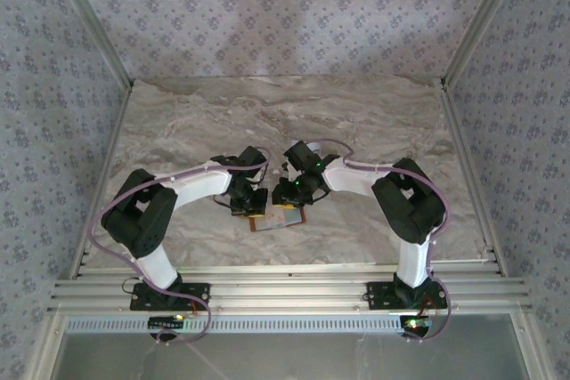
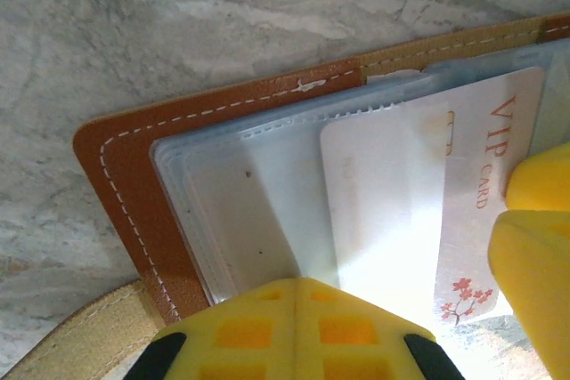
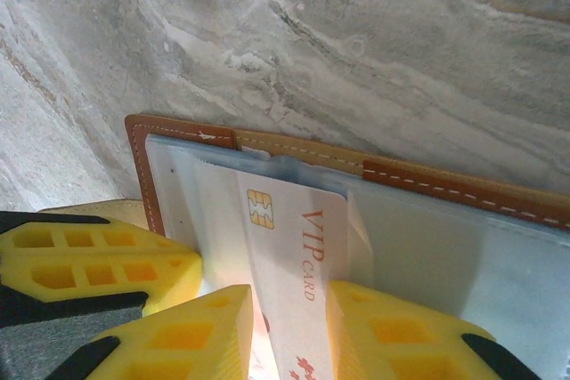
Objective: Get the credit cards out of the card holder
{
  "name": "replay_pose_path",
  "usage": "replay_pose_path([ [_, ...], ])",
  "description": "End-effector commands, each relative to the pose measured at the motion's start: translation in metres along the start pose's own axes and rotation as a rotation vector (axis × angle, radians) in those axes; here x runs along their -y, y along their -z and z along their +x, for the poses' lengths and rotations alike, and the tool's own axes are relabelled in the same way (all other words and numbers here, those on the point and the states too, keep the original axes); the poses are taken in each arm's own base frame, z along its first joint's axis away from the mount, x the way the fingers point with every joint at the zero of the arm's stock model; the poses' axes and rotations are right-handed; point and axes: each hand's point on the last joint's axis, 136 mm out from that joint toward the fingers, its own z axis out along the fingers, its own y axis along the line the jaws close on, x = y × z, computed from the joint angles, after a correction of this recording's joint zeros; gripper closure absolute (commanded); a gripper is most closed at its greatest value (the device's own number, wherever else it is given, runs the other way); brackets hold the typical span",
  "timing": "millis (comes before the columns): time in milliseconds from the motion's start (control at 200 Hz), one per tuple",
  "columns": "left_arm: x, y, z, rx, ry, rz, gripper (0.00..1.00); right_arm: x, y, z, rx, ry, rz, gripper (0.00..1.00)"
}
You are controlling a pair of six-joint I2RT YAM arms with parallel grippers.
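Where card holder (image 1: 280, 218) lies: mid-tabletop (image 1: 374, 122), closer to near edge.
Left gripper (image 2: 297, 287): fingers together, seemingly pinning the holder.
Right gripper (image 3: 289, 313): fingers part-open, flanking VIP card (image 3: 298, 246); cannot tell if gripped.
Pull: straight out of sleeve (image 2: 258, 202), no twist.

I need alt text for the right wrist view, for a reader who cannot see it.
A white VIP credit card lies between the right gripper's yellow jaws, over the open brown card holder on a grey marble table. The left gripper rests at lower left.
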Motion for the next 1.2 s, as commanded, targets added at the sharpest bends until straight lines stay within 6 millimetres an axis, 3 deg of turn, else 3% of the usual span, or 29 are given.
replay_pose_path([
  [0,-0.023,-0.012,0.007,-0.032,-0.002,-0.092,1.0,0.003,0.004,0.004,-0.008,0.002,0.007,0.71],
  [225,-0.025,-0.014,0.008,-0.037,-0.002,-0.102,1.0,0.002,0.002,0.004,-0.01,0.003,-0.003,0.7],
  [580,-0.011,0.003,0.001,0.0,-0.008,-0.054,0.97,-0.026,-0.006,0.005,-0.039,0.026,-0.1,0.7],
  [874,-0.018,-0.007,0.005,-0.022,-0.009,-0.083,0.97,-0.014,0.012,-0.001,0.02,0.027,-0.037,0.7],
  [1029,-0.033,-0.012,0.008,-0.041,-0.016,-0.151,0.98,-0.007,0.013,0.0,0.012,0.032,-0.013,0.7],
  [1194,-0.035,-0.015,0.011,-0.058,-0.018,-0.16,0.98,0.001,0.007,0.003,-0.006,0.034,0.014,0.7],
])
